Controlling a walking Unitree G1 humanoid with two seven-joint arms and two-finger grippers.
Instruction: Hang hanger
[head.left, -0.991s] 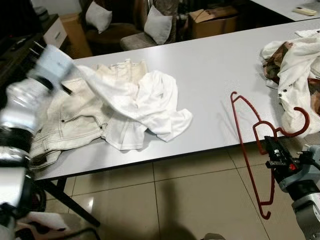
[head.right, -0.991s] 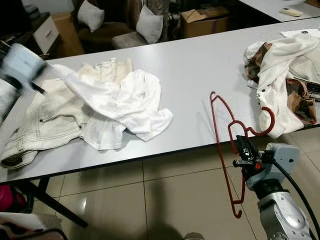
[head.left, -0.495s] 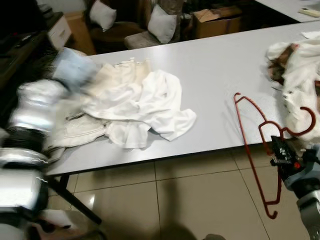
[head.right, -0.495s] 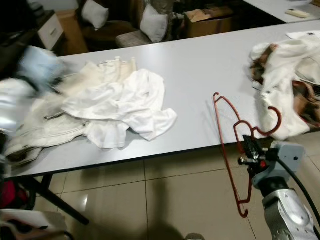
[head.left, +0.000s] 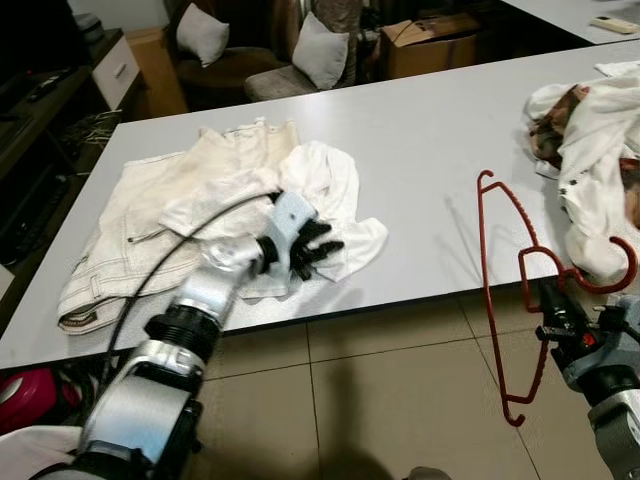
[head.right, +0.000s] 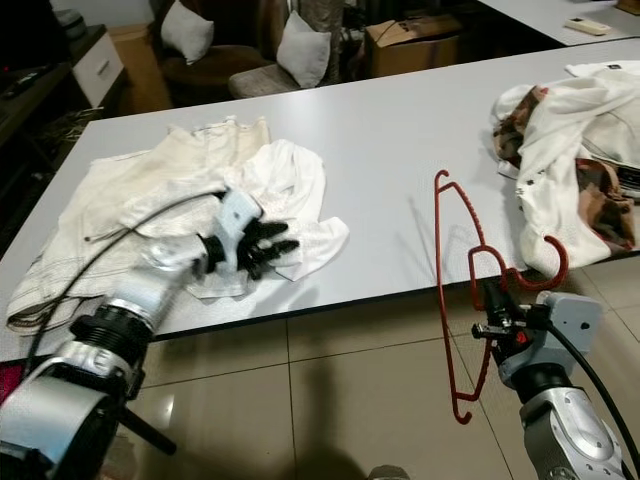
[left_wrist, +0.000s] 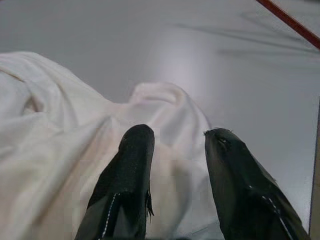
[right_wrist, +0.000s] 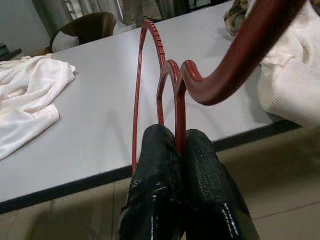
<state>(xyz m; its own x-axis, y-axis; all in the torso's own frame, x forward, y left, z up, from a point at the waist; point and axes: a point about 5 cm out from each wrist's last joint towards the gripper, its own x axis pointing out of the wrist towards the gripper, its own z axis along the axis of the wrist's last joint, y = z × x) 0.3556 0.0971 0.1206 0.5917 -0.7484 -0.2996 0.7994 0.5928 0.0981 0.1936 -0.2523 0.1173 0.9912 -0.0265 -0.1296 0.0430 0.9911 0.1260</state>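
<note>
Hanging upright just off the worktop's (head.left: 430, 150) near edge, the red hanger (head.left: 510, 300) is pinched at its neck by the right gripper (right_wrist: 181, 145), jaws closed tight on the wire. The left gripper (left_wrist: 172, 150) moves above the white shirt (head.left: 320, 190) near that same edge, jaws moderately parted and holding nothing; bare grey worktop lies between shirt and hanger.

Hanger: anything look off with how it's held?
Yes. The right gripper is shut on the red hanger near its neck, and the frame hangs turned on end beside the table edge, one arm pointing at the floor. The left gripper sits open over the white shirt.
</note>
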